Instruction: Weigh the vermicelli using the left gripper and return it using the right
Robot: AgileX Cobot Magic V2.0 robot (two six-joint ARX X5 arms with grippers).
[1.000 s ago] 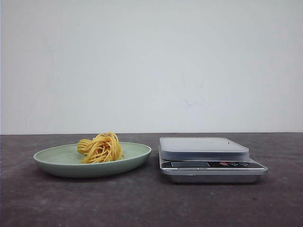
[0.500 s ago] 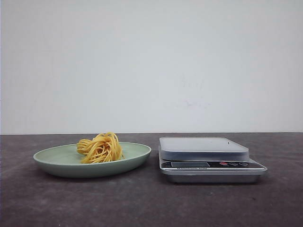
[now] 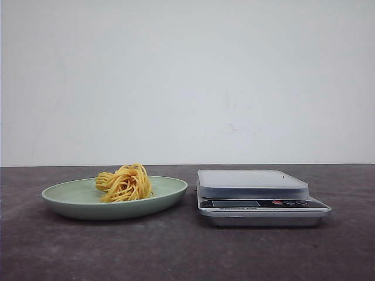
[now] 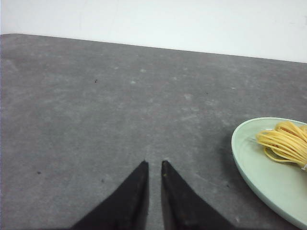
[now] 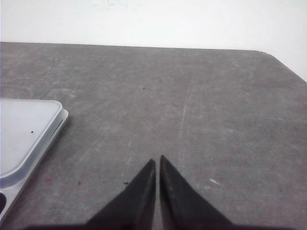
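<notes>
The vermicelli (image 3: 124,182), a small yellow-orange nest of curly strands, lies in the middle of the pale green plate (image 3: 70,202) on the left of the dark table. The silver scale (image 3: 252,182) stands right of the plate with nothing on its platform. Neither gripper shows in the front view. My left gripper (image 4: 154,163) hovers over bare table, empty, its black fingers nearly together with a thin gap; the plate (image 4: 259,177) and vermicelli (image 4: 284,143) lie off to its side. My right gripper (image 5: 157,158) is shut and empty over bare table beside the scale (image 5: 24,129).
A white wall runs behind the table's far edge. The table's rounded far corner (image 5: 273,55) shows in the right wrist view. The scale's display and buttons (image 3: 263,204) face the front.
</notes>
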